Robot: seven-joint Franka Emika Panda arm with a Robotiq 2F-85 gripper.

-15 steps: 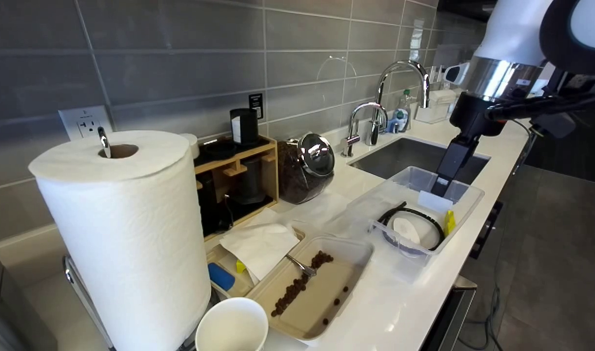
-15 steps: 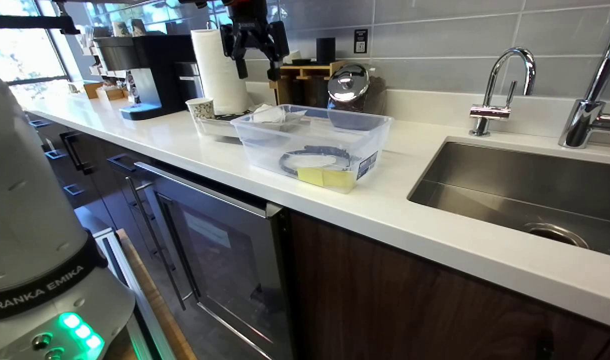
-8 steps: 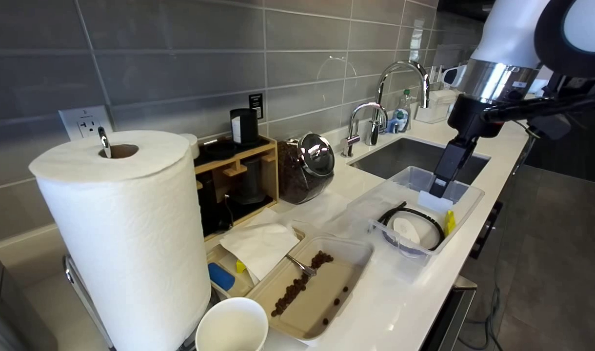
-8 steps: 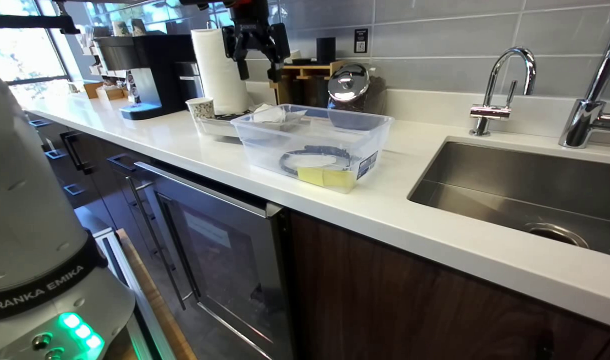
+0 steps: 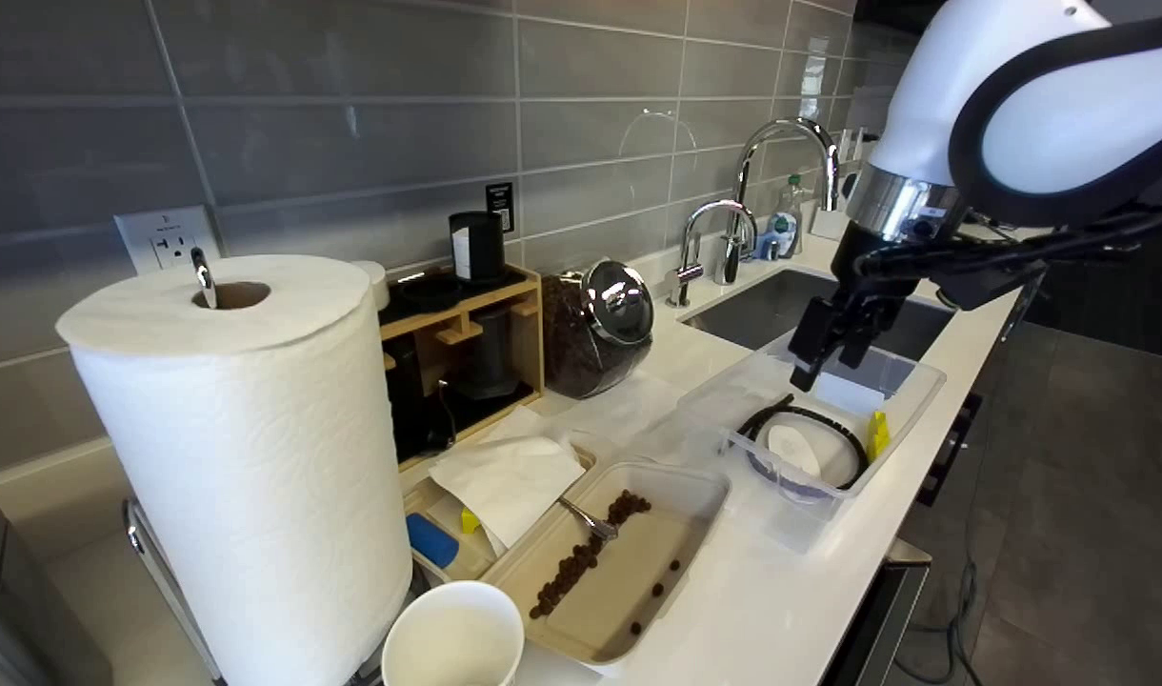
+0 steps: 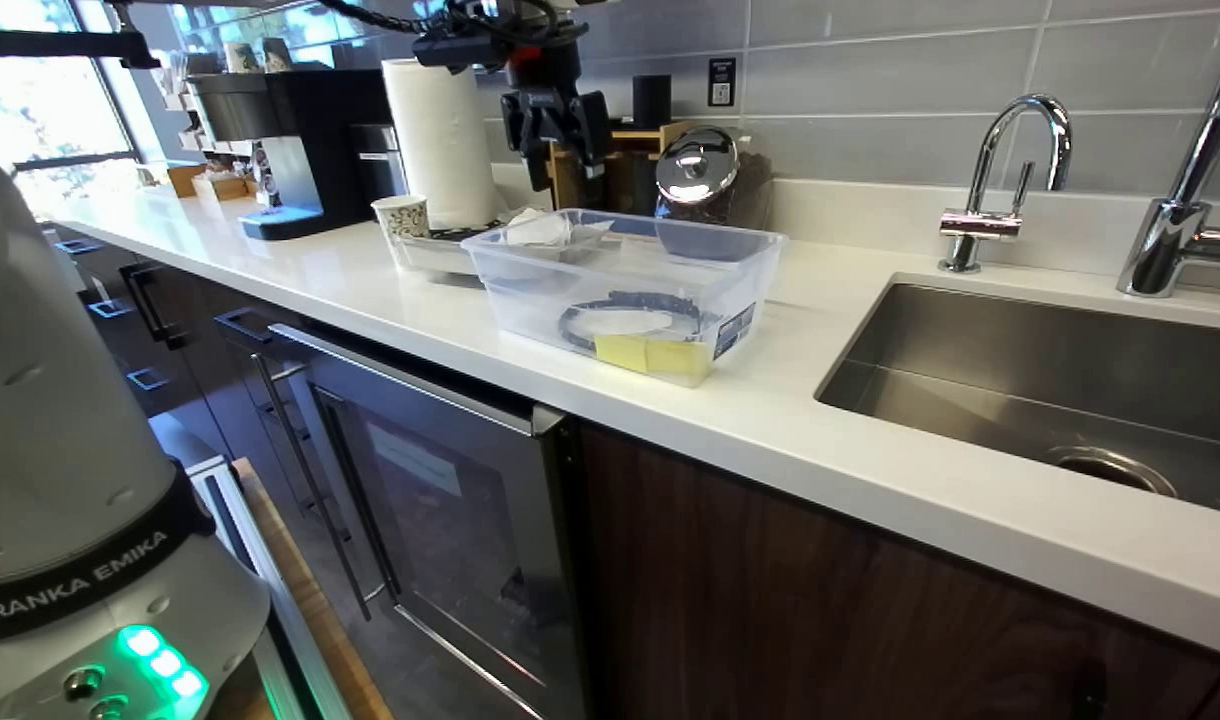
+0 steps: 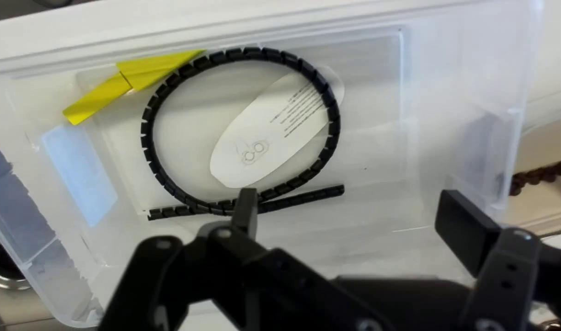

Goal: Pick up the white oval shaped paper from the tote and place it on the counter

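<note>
My gripper [image 7: 356, 220] hangs above the clear plastic tote [image 6: 530, 300]; I record it as released, its two fingers [image 7: 464, 232] standing wide apart. The white oval paper [image 7: 266, 133] lies flat on the tote's floor, lower than my fingers and apart from them. One end of the paper bears printed lines, the other a small line drawing. A ring of black segmented tubing [image 7: 334, 124] lies around it and crosses over the printed end. A creased yellow strip [image 7: 154, 69] sits at the tote's side, reaching toward the ring; I cannot tell whether the two touch. The tote stands on the white counter [image 6: 350, 270], near the steel sink [image 6: 1050, 340]. In an exterior view I note, just beside the tote, a beige tray [image 5: 619, 576] holding brown pellets [image 5: 570, 574] and a metal utensil [image 5: 597, 526]. An upright paper-towel roll [image 5: 248, 476] shows in both exterior views.
</note>
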